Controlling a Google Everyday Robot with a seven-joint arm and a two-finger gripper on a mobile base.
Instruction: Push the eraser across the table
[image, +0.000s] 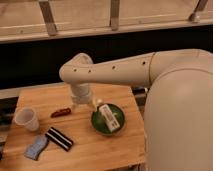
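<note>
Light-wood table (100, 150); my gripper (82, 100) hangs mid-table, open or closed I cannot tell; eraser (59, 138) lies front-left of it; I should lower beside it and push squarely.

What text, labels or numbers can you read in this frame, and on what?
No text is readable.
White carton in the green bowl: dark marks, too blurred to read.
Eraser, cup, table: no lettering seen.
Claw, above the table's back part between the dark-red object and the bowl: no marking seen.
</note>
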